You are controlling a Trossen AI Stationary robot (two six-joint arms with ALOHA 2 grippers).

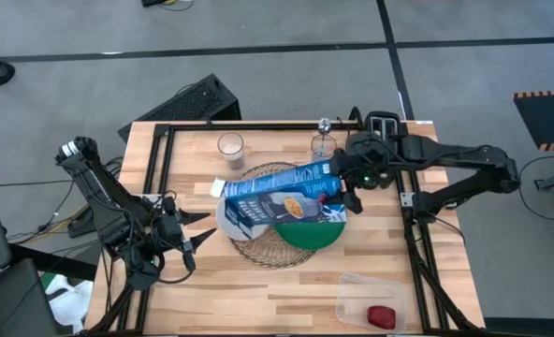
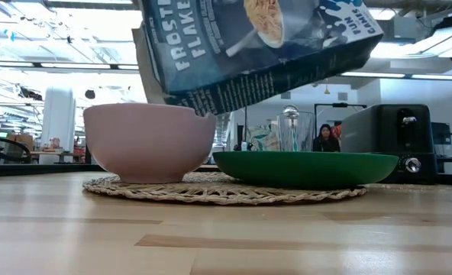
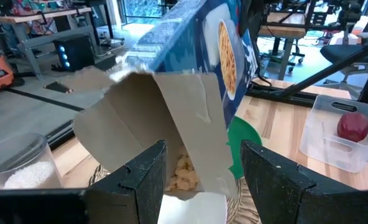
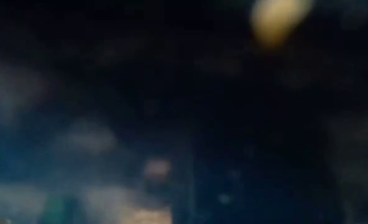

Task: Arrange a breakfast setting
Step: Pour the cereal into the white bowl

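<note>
The right gripper [image 1: 344, 187] has the blue-and-white cereal box [image 1: 282, 195] clamped by its far-right end, and the box is tipped over, lying almost flat in the air across the middle of the table; its open mouth points down and left, right over the white bowl [image 2: 148, 141]; in the left wrist view the torn cardboard flaps [image 3: 153, 124] hang wide and pale flakes [image 3: 183, 175] show inside the mouth, just above the bowl's rim. From table height the box fills the top of the picture, its lower corner close over the bowl; whether they touch cannot be told.

The bowl sits on the left part of the round woven wicker mat [image 2: 211, 191]; the green plate [image 2: 306, 166] sits beside it on the right of the mat, its near edge staying within the weave in the high view.

The left gripper [image 1: 195, 241] waits in the air at the left of the table, fingers [image 3: 143, 180] spread wide and holding nothing, aimed at the bowl.

Along the far edge stand two clear glasses; one [image 1: 230, 146] holds something white, the other [image 1: 324, 145] is near the right arm's wrist. At the near right corner a small red apple [image 1: 382, 316] lies in a clear plastic tub [image 1: 352, 295]; a black toaster [image 2: 398, 141] stands beyond the plate in the low view.
</note>
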